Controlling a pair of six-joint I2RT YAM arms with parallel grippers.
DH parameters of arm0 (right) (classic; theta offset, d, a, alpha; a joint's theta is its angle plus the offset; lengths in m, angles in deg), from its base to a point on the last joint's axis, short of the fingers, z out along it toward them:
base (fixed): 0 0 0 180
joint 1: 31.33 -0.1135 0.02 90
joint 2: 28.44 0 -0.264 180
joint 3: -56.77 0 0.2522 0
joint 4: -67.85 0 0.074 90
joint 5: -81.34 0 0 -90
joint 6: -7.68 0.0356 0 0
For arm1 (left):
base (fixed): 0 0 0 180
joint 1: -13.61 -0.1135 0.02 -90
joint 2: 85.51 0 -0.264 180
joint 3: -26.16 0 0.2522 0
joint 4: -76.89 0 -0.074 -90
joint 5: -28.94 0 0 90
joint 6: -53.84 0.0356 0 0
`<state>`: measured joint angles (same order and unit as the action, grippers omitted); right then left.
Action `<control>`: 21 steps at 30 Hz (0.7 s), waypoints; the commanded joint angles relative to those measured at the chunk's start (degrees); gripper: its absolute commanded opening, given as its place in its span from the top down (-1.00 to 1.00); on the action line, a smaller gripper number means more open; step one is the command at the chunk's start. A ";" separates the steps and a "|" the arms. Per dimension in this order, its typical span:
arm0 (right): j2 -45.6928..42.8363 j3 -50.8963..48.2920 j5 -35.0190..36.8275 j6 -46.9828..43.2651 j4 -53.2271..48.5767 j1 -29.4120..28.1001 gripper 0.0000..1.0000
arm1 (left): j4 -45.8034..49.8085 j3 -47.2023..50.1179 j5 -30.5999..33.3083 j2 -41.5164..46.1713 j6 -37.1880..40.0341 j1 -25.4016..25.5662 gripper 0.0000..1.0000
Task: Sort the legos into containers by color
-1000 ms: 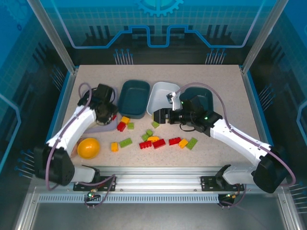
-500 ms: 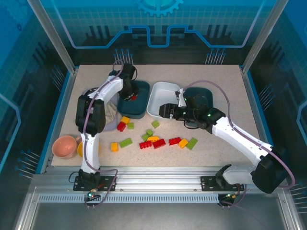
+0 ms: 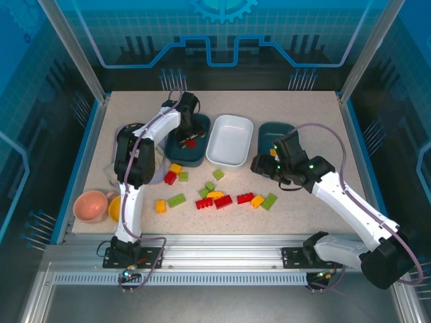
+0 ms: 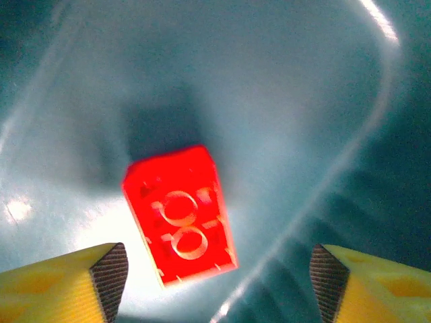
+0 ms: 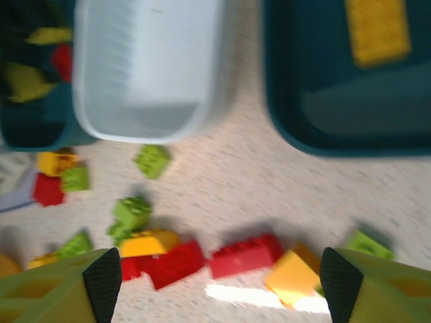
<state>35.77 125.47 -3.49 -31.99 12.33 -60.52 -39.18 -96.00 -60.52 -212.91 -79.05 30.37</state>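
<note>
The left claw (image 4: pixel 220 272) hangs over the left teal tray (image 4: pixel 269 81) with its jaws wide apart and nothing between them. A red brick (image 4: pixel 180 215) lies free on the tray floor just under it, so this drop looks done. The right claw (image 5: pixel 220 279) is also spread wide and holds nothing. It hovers above the loose bricks (image 3: pixel 215 198) on the bench (image 5: pixel 222 175), near the front of the trays. One yellow brick (image 5: pixel 377 30) sits in the right teal tray (image 5: pixel 323 114), and what shows of the white tray (image 5: pixel 148 60) between the two is bare.

The sorting seems early on, as most of the red, green and yellow pieces lie unsorted on the bench. By what is in them, red goes left and yellow right, which would leave the white tray for green.

The next pick probably falls to the right claw. The yellow piece (image 5: pixel 291 269) just below it is the handy one, but it lies against a red brick and close to a green one. The claw has to come down square and close on that piece alone.
</note>
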 commanded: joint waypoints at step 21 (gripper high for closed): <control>9.64 -15.79 5.05 24.53 5.79 0.80 -0.40 | -20.39 50.26 -14.18 57.51 3.75 17.35 -0.97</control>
<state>44.25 109.25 1.38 -9.78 16.02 -60.04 -57.73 -47.59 -73.55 -158.72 -73.74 47.28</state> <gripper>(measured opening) 0.702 0.985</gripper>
